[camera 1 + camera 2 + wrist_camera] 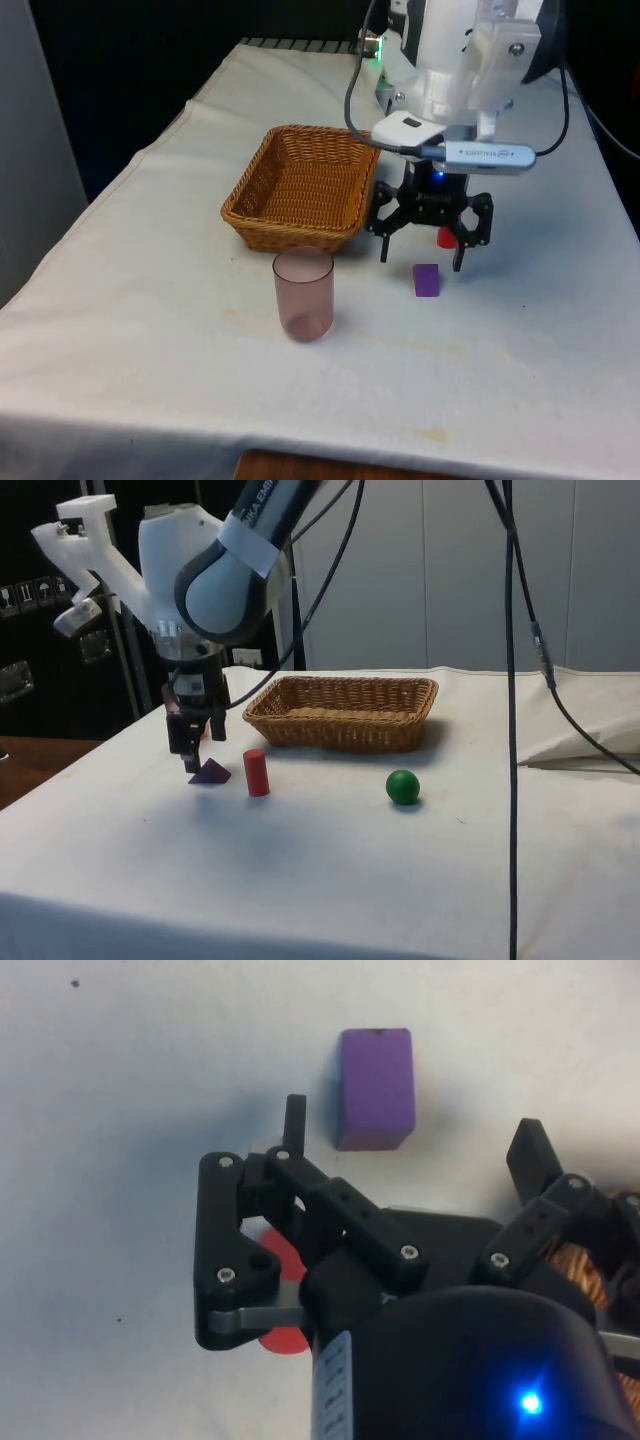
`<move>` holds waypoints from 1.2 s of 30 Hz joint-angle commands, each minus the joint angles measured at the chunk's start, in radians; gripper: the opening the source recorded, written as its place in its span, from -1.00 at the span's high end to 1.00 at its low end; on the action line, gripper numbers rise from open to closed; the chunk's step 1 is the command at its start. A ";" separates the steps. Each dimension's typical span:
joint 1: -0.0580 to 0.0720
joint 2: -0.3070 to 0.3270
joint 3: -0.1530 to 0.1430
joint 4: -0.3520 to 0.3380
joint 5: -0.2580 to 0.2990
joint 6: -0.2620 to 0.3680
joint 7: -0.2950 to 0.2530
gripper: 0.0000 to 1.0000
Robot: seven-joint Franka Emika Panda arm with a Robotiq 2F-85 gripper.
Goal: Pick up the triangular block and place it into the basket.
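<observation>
Purple, matte, hard-edged: the triangular block (209, 772) sits on the counter (520, 400), a low wedge in the side view, a plain rectangle from above in the wrist view (375, 1087). We read its long axis as running away from the tool in the wrist view, but the ridge lies across that line.

Key relation: the block is not between the fingers. In the front view it sits at lower centre-right (426, 280), just in front of and below the tool (425, 262), nearer the camera. We'd need to shift toward the block, then descend. That's our judgement from the frames.

The tool is spread wide and holds nothing; both fingers hang just above the cloth, the block just beyond the tips (295, 1110).

Red cylinder (256, 772), smooth, upright, stands just beside the block in the side view, and behind the tool in the front view (444, 237). Collision risk if we overshoot sideways.

Wicker basket (250, 205), woven, tan, square with sloping walls, sits in the centre-left of the front view, near the tool. Short carry once we have the block.

Translucent pink cup (303, 293), upright, lower centre of the front view, in front of the basket.

Green ball (402, 787), smooth, centre-right of the side view, well apart from the block.

White cloth over the counter, lightly stained.
</observation>
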 commanded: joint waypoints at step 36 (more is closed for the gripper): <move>0.005 -0.031 0.000 -0.019 -0.002 -0.017 -0.013 0.34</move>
